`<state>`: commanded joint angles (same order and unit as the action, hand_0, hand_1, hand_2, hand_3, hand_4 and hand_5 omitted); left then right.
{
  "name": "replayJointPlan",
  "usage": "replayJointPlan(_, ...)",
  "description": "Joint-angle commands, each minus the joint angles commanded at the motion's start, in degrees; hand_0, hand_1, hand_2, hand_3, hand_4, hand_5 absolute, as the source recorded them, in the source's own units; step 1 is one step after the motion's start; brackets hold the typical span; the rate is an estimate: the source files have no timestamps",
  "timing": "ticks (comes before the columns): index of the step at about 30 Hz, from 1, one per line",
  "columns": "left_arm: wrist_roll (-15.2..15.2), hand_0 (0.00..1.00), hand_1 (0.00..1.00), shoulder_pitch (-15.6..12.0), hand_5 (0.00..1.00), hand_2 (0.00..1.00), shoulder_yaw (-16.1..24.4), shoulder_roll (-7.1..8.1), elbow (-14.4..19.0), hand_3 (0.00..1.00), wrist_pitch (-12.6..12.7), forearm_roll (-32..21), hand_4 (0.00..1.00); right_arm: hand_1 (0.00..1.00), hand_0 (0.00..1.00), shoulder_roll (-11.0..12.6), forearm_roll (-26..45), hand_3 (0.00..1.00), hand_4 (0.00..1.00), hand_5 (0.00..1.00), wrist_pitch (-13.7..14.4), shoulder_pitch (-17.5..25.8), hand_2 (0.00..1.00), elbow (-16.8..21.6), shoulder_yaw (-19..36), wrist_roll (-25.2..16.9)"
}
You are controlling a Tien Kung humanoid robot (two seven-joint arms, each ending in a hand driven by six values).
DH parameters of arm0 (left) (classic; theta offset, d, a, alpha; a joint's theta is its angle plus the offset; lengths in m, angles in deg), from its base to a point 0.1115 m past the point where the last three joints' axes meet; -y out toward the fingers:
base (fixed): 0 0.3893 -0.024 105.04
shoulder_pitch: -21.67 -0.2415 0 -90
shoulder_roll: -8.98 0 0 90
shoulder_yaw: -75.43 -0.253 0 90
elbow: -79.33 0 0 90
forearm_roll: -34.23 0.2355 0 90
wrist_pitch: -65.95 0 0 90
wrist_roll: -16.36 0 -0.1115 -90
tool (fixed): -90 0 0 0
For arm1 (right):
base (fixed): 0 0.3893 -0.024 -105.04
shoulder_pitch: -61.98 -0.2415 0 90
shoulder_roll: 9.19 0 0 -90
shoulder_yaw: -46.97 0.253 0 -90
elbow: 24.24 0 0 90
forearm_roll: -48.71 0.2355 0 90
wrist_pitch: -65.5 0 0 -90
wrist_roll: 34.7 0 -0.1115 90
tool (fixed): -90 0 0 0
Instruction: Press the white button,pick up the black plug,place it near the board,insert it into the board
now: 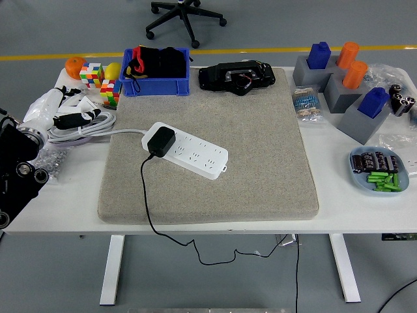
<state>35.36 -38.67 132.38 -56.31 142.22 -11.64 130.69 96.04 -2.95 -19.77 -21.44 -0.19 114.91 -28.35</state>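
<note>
A white power strip (192,151) lies slantwise on the grey mat (260,150). The black plug (160,141) sits in the strip's left end, and its black cord (144,195) runs down over the mat's front edge. My left arm (16,176) is at the left edge of the table. Its hand (65,114) lies over a coil of white cable, well left of the strip, with the fingers relaxed and holding nothing. My right arm is out of view.
A blue bin (156,72) with black items and a black device (236,77) stand at the back of the mat. Puzzle cubes (101,81) and fruit are at the back left. Grey blocks with blue and orange pegs (342,78) and a blue dish (379,171) are on the right.
</note>
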Motion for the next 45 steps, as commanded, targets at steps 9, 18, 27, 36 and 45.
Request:
replayJointPlan(9, 0.0, 0.884, 0.896, -0.2, 0.524, 0.865, -0.1, -0.18, 0.1, 0.826, 0.0, 0.0, 0.853, 0.7, 0.733, 0.0, 0.0, 0.611, 0.678, 0.35, 0.0, 0.0, 0.676, 0.0, 0.0, 0.0)
replayJointPlan(18, 0.1, 0.885, 0.897, -0.3, 0.523, 0.865, -0.1, -0.15, 0.1, 0.826, -0.2, 0.0, 0.852, 0.701, 0.734, 0.0, 0.1, 0.611, 0.679, 0.351, 0.0, 0.1, 0.676, 0.0, -0.1, 0.0)
replayJointPlan(27, 0.1, 0.884, 0.897, -0.2, 0.522, 0.865, -0.1, -0.08, 0.1, 0.826, -0.2, 0.1, 0.852, 0.7, 0.734, 0.1, 0.1, 0.612, 0.679, 0.351, 0.0, 0.0, 0.676, 0.0, -0.1, 0.0)
replayJointPlan(36, 0.1, 0.885, 0.897, -0.1, 0.522, 0.865, -0.4, -0.05, 0.5, 0.826, -0.1, 0.0, 0.851, 0.7, 0.734, 0.3, 0.2, 0.612, 0.679, 0.352, 0.0, -0.1, 0.676, 0.1, -0.2, 0.0)
replayJointPlan(45, 0.1, 0.885, 0.897, -0.3, 0.522, 0.865, -0.3, -0.07, 0.6, 0.826, -0.1, 0.0, 0.851, 0.701, 0.734, 0.3, 0.1, 0.612, 0.679, 0.352, 0.0, 0.1, 0.677, 0.1, -0.4, 0.0)
